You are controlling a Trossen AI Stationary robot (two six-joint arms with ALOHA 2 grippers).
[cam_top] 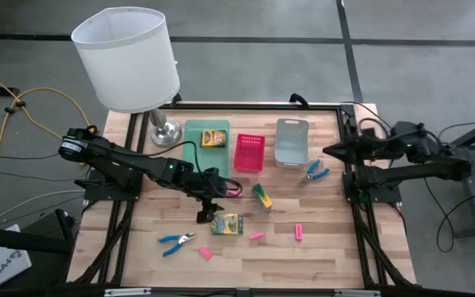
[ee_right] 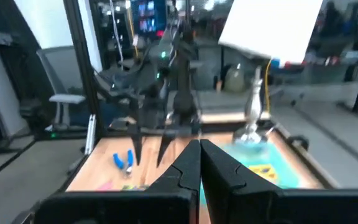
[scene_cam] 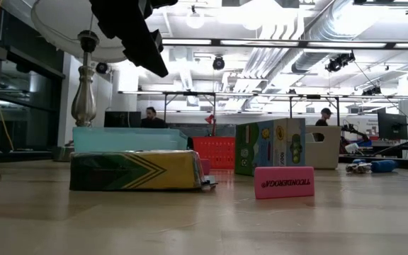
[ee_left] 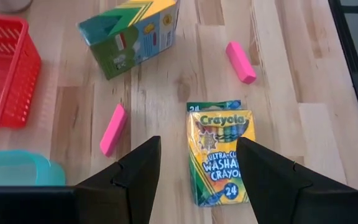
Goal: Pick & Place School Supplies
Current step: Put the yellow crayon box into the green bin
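While the right gripper (cam_top: 330,151) moves pinched together at the table's right edge, the high view shows the left gripper (cam_top: 207,212) hovering beside a flat crayon box (cam_top: 227,223) mid-table. In the left wrist view its fingers (ee_left: 138,171) stand apart above that Crayola box (ee_left: 220,151), gripping nothing, a pink eraser (ee_left: 113,129) lying nearby.

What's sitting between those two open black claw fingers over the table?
A flat crayon box lies on bare wood under the open left gripper, partly in the gap beside one finger, untouched; the left wrist view shows it.
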